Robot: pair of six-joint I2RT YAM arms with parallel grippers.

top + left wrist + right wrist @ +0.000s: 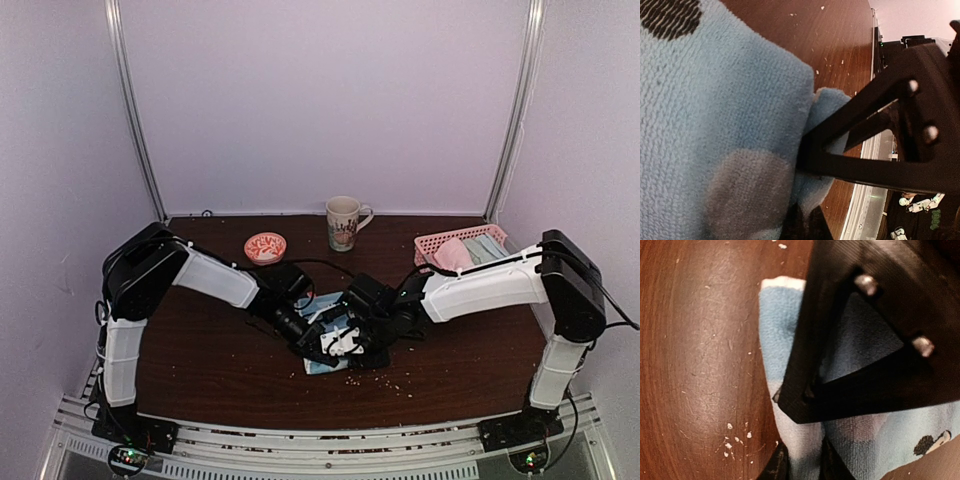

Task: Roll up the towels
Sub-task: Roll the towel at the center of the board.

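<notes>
At the middle of a dark brown wooden table (200,380), we see two black-and-white robot arms reaching inward from either side and meeting over a light blue towel (318,366). The towel lies on the wood. From above it is mostly hidden by the two wrists, with only its near corner and a strip of its far edge showing.

From the left wrist camera, we see the left gripper (807,187) closed tight, its black fingers (865,172) pinching a folded lip of the blue cloth. The towel's looped pile fills the left of that view, printed with a dark spot and a pale greyish patch.

From the right wrist camera, we see the right gripper (799,440) set around the towel's edge, one finger above the cloth and the other below. A narrow gap shows between them, and we cannot tell whether they are pinching the cloth or only straddling it.

Pale crumbs (385,380) dot the wood just nearer than the towel. Behind it stand a small reddish patterned bowl (265,246) and a cream mug (343,222). At the back right sits a pink lattice basket (425,247), holding a pink towel (452,256) with paler green-blue towels (487,246) beside it.
</notes>
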